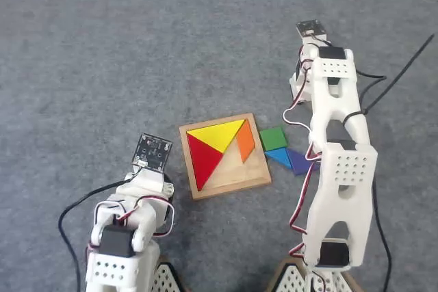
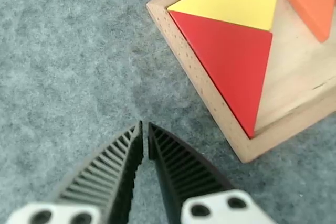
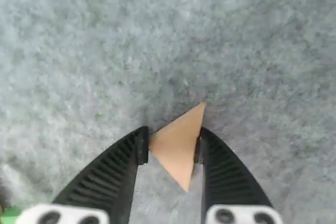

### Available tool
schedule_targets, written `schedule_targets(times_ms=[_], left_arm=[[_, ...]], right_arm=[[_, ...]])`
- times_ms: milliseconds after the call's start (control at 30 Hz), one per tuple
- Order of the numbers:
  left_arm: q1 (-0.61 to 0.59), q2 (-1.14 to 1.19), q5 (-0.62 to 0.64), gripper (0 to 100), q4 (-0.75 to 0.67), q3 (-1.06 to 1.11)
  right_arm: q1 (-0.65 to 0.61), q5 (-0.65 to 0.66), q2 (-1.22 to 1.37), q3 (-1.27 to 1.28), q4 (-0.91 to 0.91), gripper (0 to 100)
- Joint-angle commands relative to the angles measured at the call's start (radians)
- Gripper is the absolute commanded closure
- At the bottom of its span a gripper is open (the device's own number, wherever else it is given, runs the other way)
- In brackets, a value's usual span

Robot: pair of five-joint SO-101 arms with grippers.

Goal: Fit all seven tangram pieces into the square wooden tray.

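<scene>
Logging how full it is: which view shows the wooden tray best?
The high view: the whole wooden tray shows, holding the yellow triangle, red triangle and orange piece, with bare wood left. The left wrist view gives two corners, close up. The right wrist view faces carpet, where the right pincer grips a tan triangle.

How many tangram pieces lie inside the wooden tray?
3: the yellow triangle at the far edge, the red triangle touching it, the orange piece beside the yellow.
</scene>
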Motion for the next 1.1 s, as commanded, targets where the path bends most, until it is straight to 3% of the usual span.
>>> schedule_targets(times_ms=[0,767,1067], left_arm=[[-0.003,-0.018,-0.003,98,0.003,-0.010],[-0.003,-0.018,-0.003,98,0.003,-0.010],[-0.003,-0.018,-0.003,98,0.003,-0.010]], right_arm=[[-0.005,-0.015,-0.042,-0.046,0.045,91.6],[-0.031,-0.060,-0.420,-0.037,0.392,96.1],[-0.159,-0.100,-0.743,0.327,0.282,96.1]])
